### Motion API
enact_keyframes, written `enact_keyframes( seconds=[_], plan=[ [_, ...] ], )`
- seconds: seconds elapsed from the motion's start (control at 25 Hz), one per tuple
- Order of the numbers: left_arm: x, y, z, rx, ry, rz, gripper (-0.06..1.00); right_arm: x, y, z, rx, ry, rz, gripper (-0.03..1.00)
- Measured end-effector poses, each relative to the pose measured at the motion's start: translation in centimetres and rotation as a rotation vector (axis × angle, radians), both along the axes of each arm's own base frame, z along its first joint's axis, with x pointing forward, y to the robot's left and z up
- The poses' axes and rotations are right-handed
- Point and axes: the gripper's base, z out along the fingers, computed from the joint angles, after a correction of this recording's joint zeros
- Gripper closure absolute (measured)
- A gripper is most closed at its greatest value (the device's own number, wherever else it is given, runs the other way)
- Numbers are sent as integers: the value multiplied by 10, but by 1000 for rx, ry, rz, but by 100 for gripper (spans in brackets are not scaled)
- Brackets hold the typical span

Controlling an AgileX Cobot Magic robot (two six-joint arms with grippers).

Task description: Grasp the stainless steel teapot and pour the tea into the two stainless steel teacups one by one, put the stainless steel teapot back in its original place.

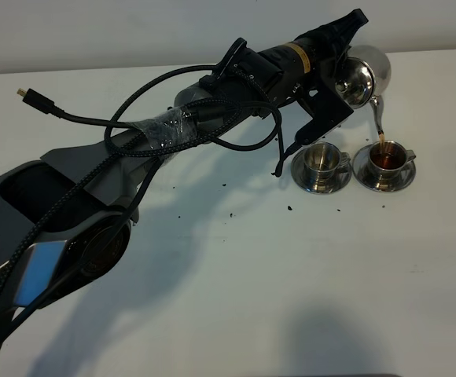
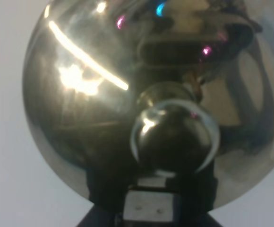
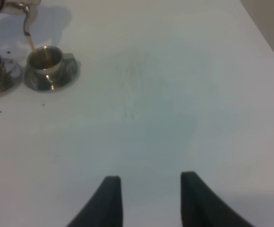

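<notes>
Bare white worktop [image 1: 291, 298] is backed by a pale wall [image 1: 134, 31] along its far edge, and small dark specks [image 1: 232, 214] are scattered near its middle. Toward the far right corner the left teacup [image 1: 322, 159] and the right teacup [image 1: 385, 159] are stood side by side on their saucers [image 1: 310, 182], which almost touch. The left teacup looks empty and brown tea is seen in the right one.

The stainless steel teapot [image 1: 367, 69] is held clear of the worktop just beyond the cups. It is tipped forward so that its thin spout [image 1: 377, 118] points down over the right teacup and a fine stream falls into it. The tilt is judged to be what the pour requires.

The left gripper [image 1: 340, 82] is closed tight on the teapot at its handle side, the handle itself being hidden. From the left wrist only the domed lid [image 2: 80, 118] and its knob [image 2: 172, 137] are shown.

The right gripper [image 3: 149, 198] is poised over bare worktop well apart from the cups. Its jaws are parted with nothing between them, evidently to stay out of the way of the pour.

The cupless saucer for the teapot's return cannot be made out. The left teacup is judged not yet filled.
</notes>
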Motion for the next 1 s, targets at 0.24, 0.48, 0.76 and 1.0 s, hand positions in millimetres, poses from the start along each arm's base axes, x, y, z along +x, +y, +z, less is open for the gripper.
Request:
enact_keyframes(
  seconds=[0.24,0.48,0.76,1.0],
  plan=[
    [0,-1,2,-10,-15,-5,72,0,0,0,0,0,0,67],
    [1,-1,3,-22,-29,-8,72,0,0,0,0,0,0,67],
    [1,-1,3,-24,-28,-7,72,0,0,0,0,0,0,67],
    [0,-1,1,-33,3,8,72,0,0,0,0,0,0,67]
  ],
)
